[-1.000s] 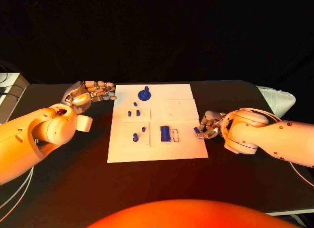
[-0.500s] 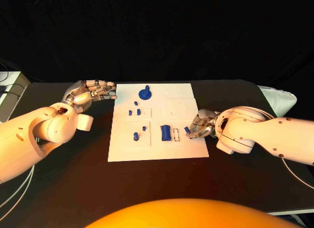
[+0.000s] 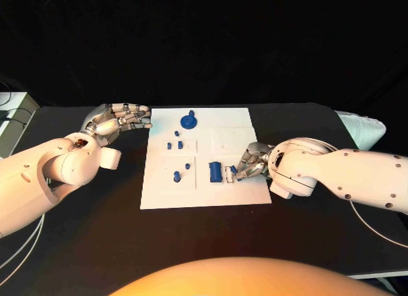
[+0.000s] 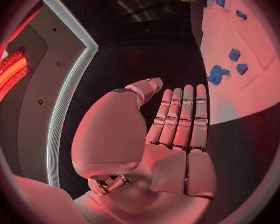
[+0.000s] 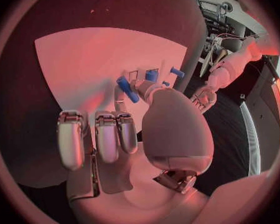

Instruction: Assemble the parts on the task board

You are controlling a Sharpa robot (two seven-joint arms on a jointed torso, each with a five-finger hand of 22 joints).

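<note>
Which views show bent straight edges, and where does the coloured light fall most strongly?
Left wrist view: the task board edge curves, a fisheye effect, and red light tints the left hand. Right wrist view: the board's outline bows too, all pinkish around the right hand. Head view: the board edges stay straight; orange light warms the arms against a black background.

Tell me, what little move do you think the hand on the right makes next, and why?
Probably a short lowering of the right hand to seat the small blue part pinched in its fingers. That part hangs just beside the larger blue block and the pale slot on the task board. The left hand waits off the board's edge holding nothing.
</note>
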